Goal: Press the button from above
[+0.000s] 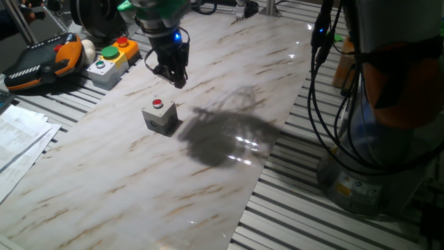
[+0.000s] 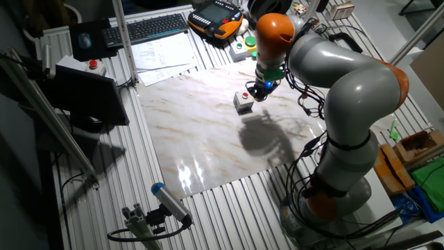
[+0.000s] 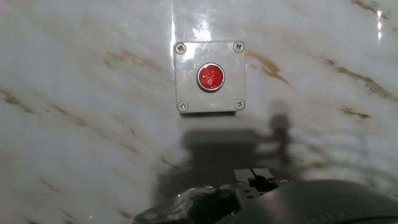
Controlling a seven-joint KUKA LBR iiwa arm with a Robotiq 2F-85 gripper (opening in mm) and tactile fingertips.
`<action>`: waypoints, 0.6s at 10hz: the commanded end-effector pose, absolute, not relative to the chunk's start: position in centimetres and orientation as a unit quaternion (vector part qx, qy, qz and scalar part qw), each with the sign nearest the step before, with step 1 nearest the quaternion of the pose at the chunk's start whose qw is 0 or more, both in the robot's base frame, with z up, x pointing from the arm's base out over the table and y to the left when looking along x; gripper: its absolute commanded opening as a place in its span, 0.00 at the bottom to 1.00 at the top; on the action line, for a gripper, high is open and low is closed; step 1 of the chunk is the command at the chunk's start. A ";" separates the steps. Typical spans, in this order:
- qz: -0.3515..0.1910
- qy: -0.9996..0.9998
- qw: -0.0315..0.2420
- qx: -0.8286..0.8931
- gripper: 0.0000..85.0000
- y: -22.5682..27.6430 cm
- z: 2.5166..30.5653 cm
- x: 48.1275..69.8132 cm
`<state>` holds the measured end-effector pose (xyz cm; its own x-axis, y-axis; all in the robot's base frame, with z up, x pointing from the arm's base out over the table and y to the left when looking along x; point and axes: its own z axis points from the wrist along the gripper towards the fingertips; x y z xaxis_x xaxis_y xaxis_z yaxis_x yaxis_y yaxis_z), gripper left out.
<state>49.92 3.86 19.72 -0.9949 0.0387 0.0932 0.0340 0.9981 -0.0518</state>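
Note:
The button [image 1: 157, 104] is small, round and red, set in the top of a small grey cube-shaped box [image 1: 161, 119] on the marble-patterned table top [image 1: 139, 180]. It also shows in the other fixed view [image 2: 245, 95] and in the hand view [image 3: 211, 76], centred on its box [image 3: 186, 93]. My gripper [image 1: 175, 76] hangs above the table, a little beyond and to the right of the box, not touching it. In the hand view the fingertips [image 3: 254, 177] meet at the bottom edge, shut and empty, with the button lying ahead of them.
A yellow and grey box with larger green and red buttons [image 1: 111, 59] and an orange and black teach pendant [image 1: 41, 62] lie at the far left. Papers [image 1: 21, 139] lie at the left edge. The arm's base and cables [image 1: 361, 125] stand right.

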 end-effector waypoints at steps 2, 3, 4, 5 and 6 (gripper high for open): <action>0.025 -0.998 0.045 -0.020 0.01 3.9 19.5 50.1; 0.023 -0.999 0.044 -0.022 0.01 3.9 19.5 50.2; 0.024 -0.999 0.043 -0.023 0.01 3.9 19.6 50.2; 0.016 -0.999 0.043 -0.024 0.01 3.8 19.5 50.5; 0.007 -0.999 0.039 -0.030 0.01 4.0 19.2 51.1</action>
<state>51.24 4.04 19.07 -0.9952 0.0622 0.0753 0.0611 0.9980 -0.0173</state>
